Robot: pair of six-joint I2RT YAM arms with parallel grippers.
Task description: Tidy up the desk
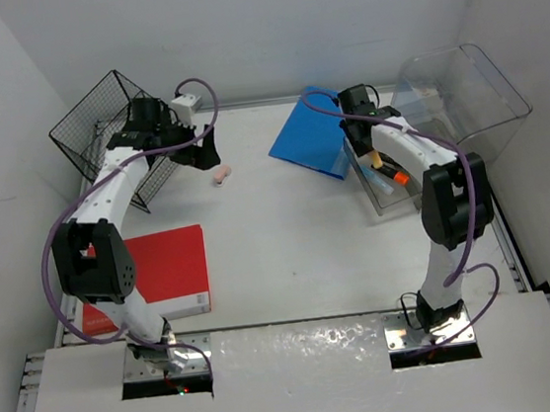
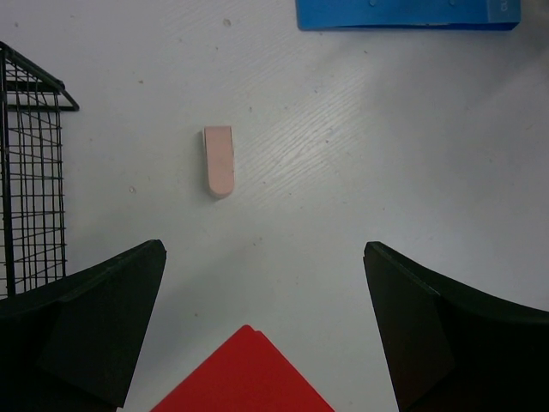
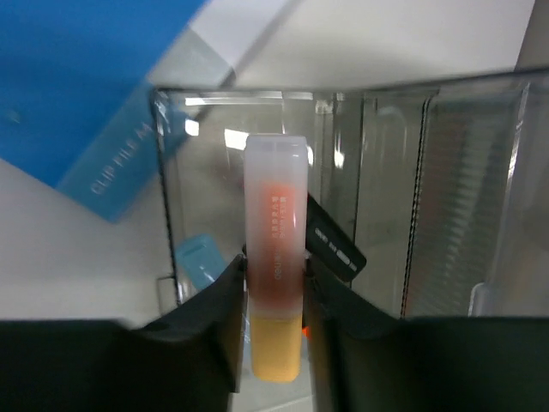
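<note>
The white desk [image 1: 300, 253] carries a small pink eraser [image 1: 222, 175], which also shows in the left wrist view [image 2: 220, 160]. My left gripper [image 1: 207, 152] hovers just left of it, open and empty [image 2: 264, 253]. My right gripper [image 1: 379, 159] is shut on an orange-and-yellow marker with a frosted cap [image 3: 274, 257] and holds it over the clear plastic box [image 3: 386, 197]. The marker's yellow end shows in the top view [image 1: 399, 178]. A light blue item [image 3: 202, 257] and a black item [image 3: 334, 245] lie in the box.
A black wire basket [image 1: 108, 135] lies tilted at the back left. A red folder [image 1: 163, 273] lies front left. A blue clip file [image 1: 309, 134] leans at the back, beside the clear box [image 1: 461, 95] at the right edge.
</note>
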